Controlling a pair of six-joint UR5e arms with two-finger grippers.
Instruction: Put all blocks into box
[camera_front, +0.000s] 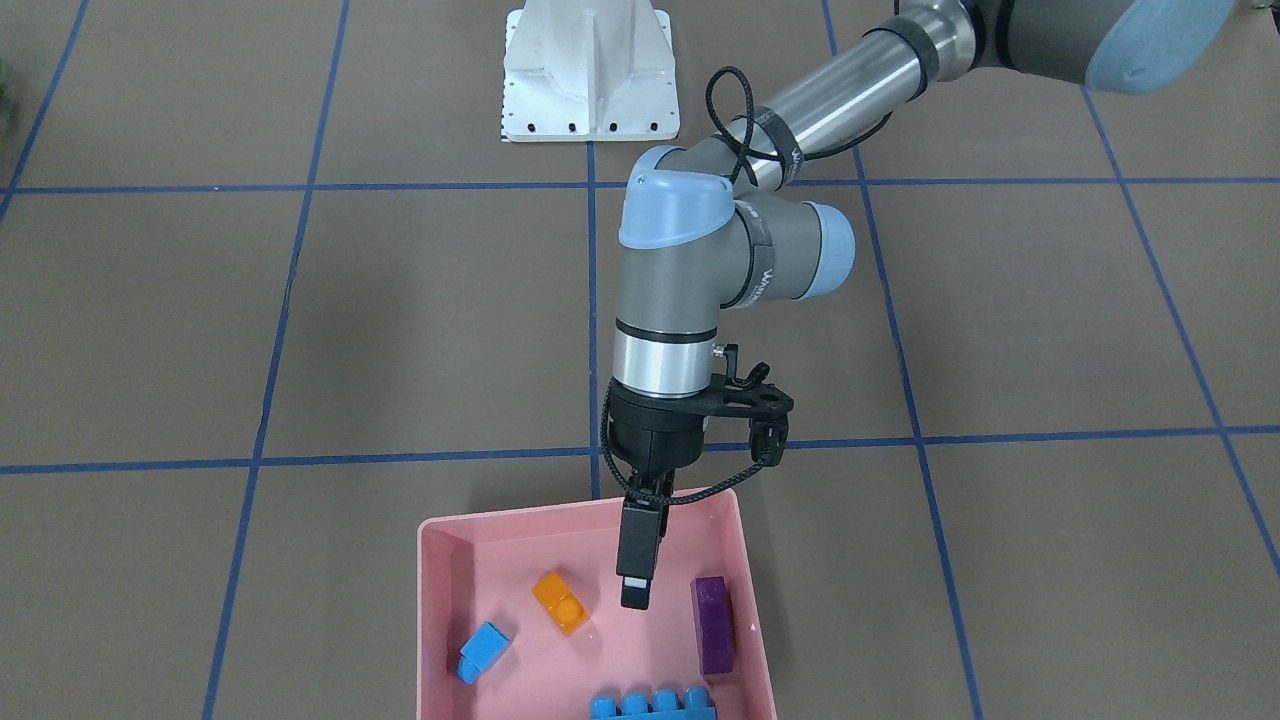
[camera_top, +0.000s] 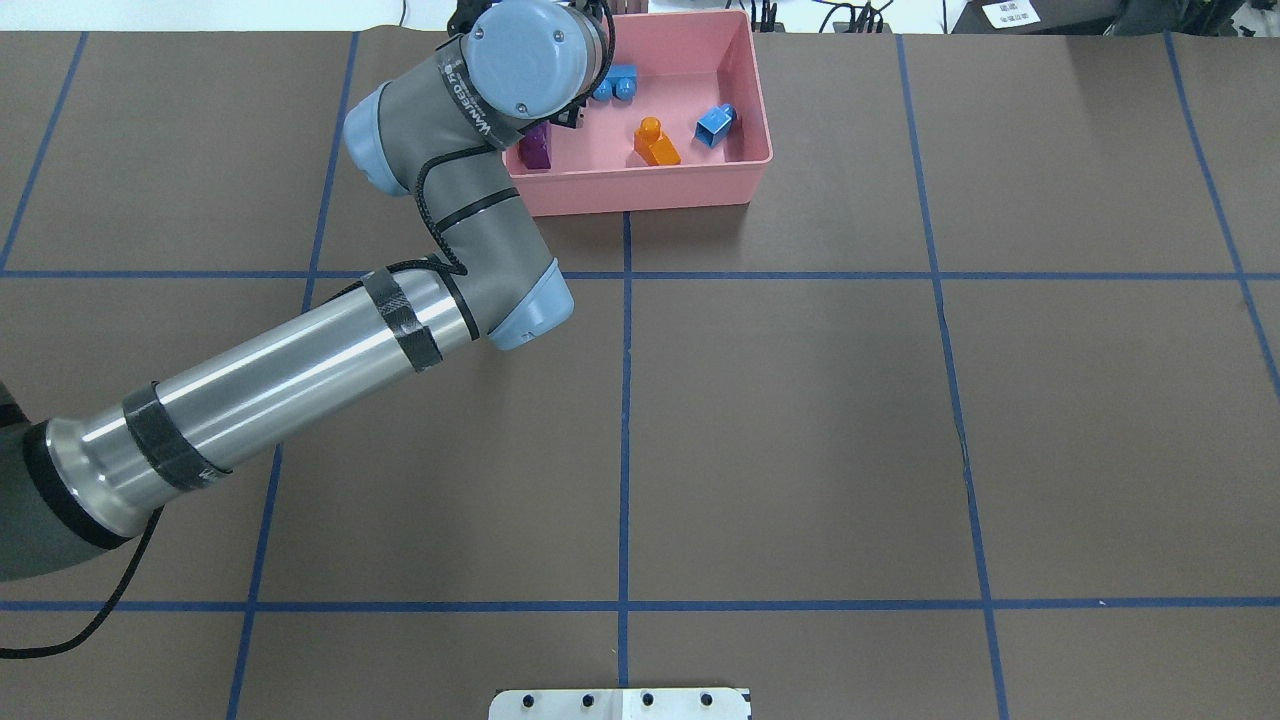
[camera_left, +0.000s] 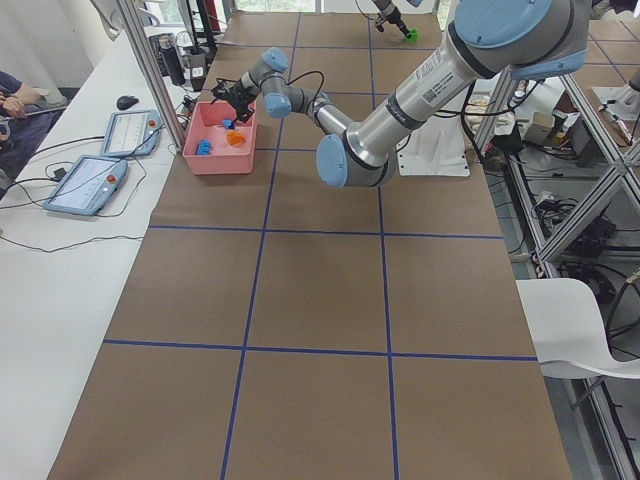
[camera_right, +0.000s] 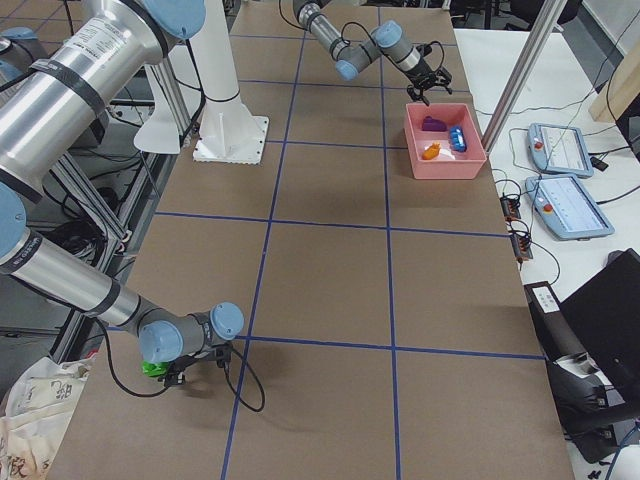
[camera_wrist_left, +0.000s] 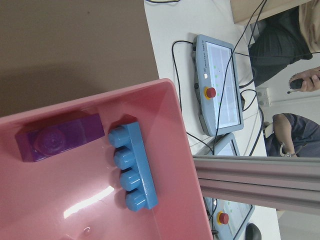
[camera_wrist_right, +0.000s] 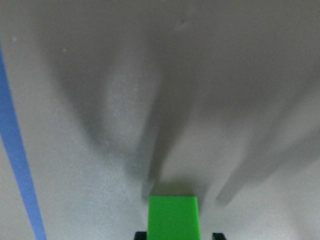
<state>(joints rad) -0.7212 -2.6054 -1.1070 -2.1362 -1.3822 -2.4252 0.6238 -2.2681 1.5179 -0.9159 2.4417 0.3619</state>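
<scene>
Front-facing view, read left to right. The box (camera_front: 500, 560) sits at 6 o'clock on the tabletop (camera_front: 1000, 320), partly cut by the frame's lower edge.

Four blocks lie inside the box:
- light-blue block (camera_front: 484, 650) at 8 o'clock from the box middle, near the left wall
- orange block (camera_front: 561, 602) just left of the middle, apart from the others
- purple block (camera_front: 713, 625) at 3 o'clock, lengthwise along the right wall
- long blue block (camera_front: 652, 705) at 5 o'clock, at the frame's edge; the left wrist view shows its four studs, its back against the wall and one end close to the purple block

The left gripper (camera_front: 634, 598) hangs tip-down over the box floor, between the orange and purple blocks. Its fingers are seen edge-on as one dark bar, so I cannot tell how far apart they stand. Nothing shows in them.

Right side view. The green block (camera_right: 152, 368) lies out on the tabletop at 8 o'clock, well apart from the box, under the near arm's wrist.

Right wrist view. The right gripper (camera_wrist_right: 176, 235) straddles the green block. Only the fingers' (camera_wrist_right: 140, 235) tips show, one on either side, with a sliver of tabletop between each tip and the block. They are parted and not pressing on it.
</scene>
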